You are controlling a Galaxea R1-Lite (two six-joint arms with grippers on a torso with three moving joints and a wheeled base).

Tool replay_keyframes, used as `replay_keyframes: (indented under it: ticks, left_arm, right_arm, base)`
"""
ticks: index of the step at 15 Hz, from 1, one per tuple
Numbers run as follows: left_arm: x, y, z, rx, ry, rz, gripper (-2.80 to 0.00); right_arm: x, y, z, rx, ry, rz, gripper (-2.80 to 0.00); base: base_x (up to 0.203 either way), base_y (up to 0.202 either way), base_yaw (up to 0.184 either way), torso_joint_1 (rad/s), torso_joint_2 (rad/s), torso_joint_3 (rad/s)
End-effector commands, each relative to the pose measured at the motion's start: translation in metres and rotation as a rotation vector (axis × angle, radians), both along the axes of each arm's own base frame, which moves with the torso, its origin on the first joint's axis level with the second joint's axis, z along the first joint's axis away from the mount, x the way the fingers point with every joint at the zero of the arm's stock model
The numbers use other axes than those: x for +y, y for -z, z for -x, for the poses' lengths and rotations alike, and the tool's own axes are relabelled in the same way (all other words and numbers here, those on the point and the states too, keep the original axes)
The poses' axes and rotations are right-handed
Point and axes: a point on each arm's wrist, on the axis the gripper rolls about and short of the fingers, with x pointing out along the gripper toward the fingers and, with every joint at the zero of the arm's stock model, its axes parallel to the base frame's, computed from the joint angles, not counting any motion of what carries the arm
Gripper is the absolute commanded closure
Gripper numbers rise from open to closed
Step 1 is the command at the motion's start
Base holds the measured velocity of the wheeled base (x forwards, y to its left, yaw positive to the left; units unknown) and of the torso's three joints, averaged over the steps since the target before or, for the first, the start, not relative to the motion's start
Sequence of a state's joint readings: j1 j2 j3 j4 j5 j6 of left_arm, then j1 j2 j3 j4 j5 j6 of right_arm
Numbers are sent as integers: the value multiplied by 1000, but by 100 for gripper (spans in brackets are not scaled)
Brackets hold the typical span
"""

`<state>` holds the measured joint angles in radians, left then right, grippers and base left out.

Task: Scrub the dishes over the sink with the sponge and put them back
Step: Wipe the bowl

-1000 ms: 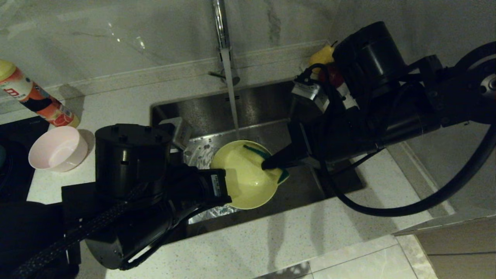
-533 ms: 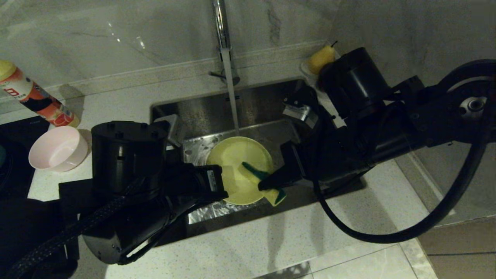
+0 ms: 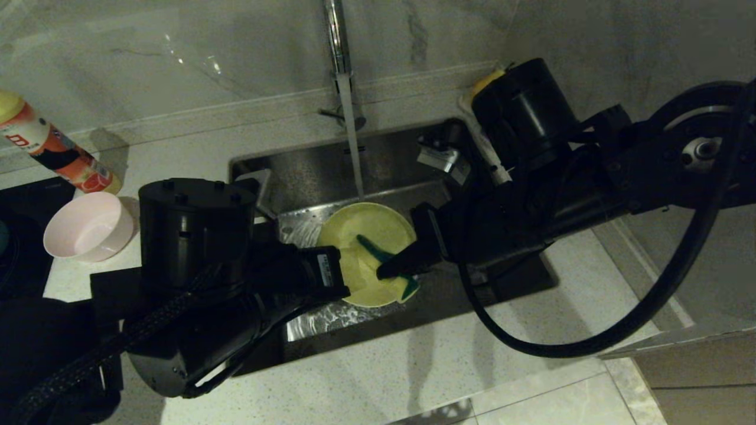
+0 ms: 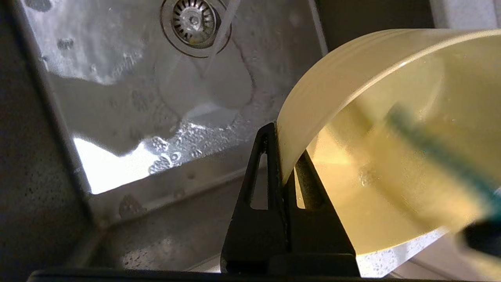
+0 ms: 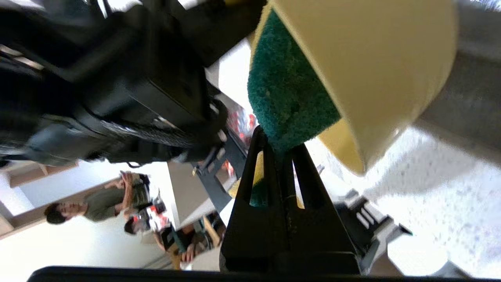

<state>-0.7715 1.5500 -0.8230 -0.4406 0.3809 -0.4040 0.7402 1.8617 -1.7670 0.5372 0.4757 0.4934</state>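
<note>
The yellow bowl (image 3: 378,227) hangs tilted over the sink (image 3: 401,159), in front of the running water. My left gripper (image 3: 347,284) is shut on its near rim; in the left wrist view the left gripper (image 4: 283,156) has one finger outside and one inside the bowl (image 4: 391,117). My right gripper (image 3: 385,271) is shut on the sponge (image 3: 370,248) and presses it against the bowl's inside. In the right wrist view the right gripper (image 5: 276,143) pinches the green-faced sponge (image 5: 285,90) beside the bowl (image 5: 372,58). A pink bowl (image 3: 88,227) stands on the counter at the left.
The chrome faucet (image 3: 338,53) pours a stream into the sink, above the drain strainer (image 4: 193,19). An orange bottle (image 3: 53,147) stands on the counter at the far left. A yellow fruit (image 3: 487,79) shows behind my right arm, at the sink's back corner.
My right gripper has dragged the sponge from the bowl's right rim leftward across its inside. The bowl has shifted slightly back and tilted. The left gripper keeps its hold.
</note>
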Motion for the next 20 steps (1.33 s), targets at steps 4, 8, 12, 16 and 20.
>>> replay_keyframes:
  ticks: [4, 8, 12, 16, 20]
  left_arm:
    - [1, 6, 1, 17, -1, -11, 0]
    - [1, 4, 1, 11, 1, -5, 0]
    - [2, 1, 2, 2, 0, 2, 0]
    - [2, 1, 3, 2, -1, 3, 0]
    - [4, 1, 1, 3, -12, 3, 0]
  right_arm:
    - [-9, -19, -2, -43, 25, -43, 0]
    - [-10, -20, -1, -46, 22, -43, 0]
    - [3, -5, -7, -18, 5, -14, 0]
    - [13, -1, -3, -7, -23, -5, 0]
    - [9, 7, 5, 32, -31, 32, 0]
  base:
    - [0, 0, 0, 0, 0, 0]
    - [0, 0, 0, 0, 0, 0]
    - [0, 0, 0, 0, 0, 0]
    - [0, 0, 0, 0, 0, 0]
    - [0, 0, 0, 0, 0, 0]
